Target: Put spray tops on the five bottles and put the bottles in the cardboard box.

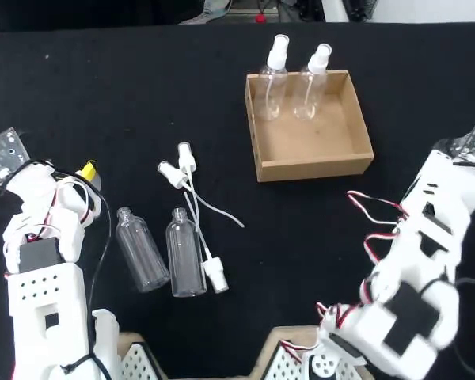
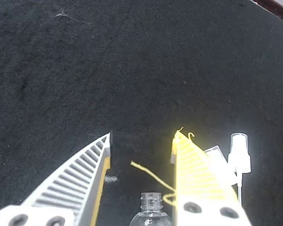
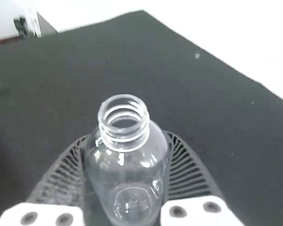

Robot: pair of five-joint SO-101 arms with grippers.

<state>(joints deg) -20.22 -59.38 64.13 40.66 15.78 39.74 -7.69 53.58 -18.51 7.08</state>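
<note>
— Since the right hand (image 3: 127,141) is the one with something in it, what has it got?
— It is clamped on the held bottle (image 3: 127,186), a clear one, with a finger on each side of the body. Its long axis runs across the fingers. The bare threaded neck points up, with no top on it.
— Where is that arm?
— Folded at the near right part of the table (image 1: 103,79), well apart from the cardboard box (image 1: 313,168).
— What is in the box?
— Two capped bottles (image 1: 273,85) (image 1: 309,87), upright side by side against its far wall, nozzles up.
— And the rest?
— Two open bottles (image 1: 140,257) (image 1: 184,253) just beside each other, near the left arm. They look to be lying on their sides, necks toward the far side, though I cannot be sure. Three spray tops (image 1: 186,154) (image 1: 171,172) (image 1: 216,275) lie loose. Two are beyond the open bottles, heads close together, thin tubes trailing toward the near side. The third is at the base of the open bottle nearer the box.
— The left hand (image 2: 142,136)?
— Partly open and holding nothing, above the table, with one open neck showing between its fingers.
— Anything in the way?
— The loose tops and their tubes lie between the open bottles and the box.
</note>
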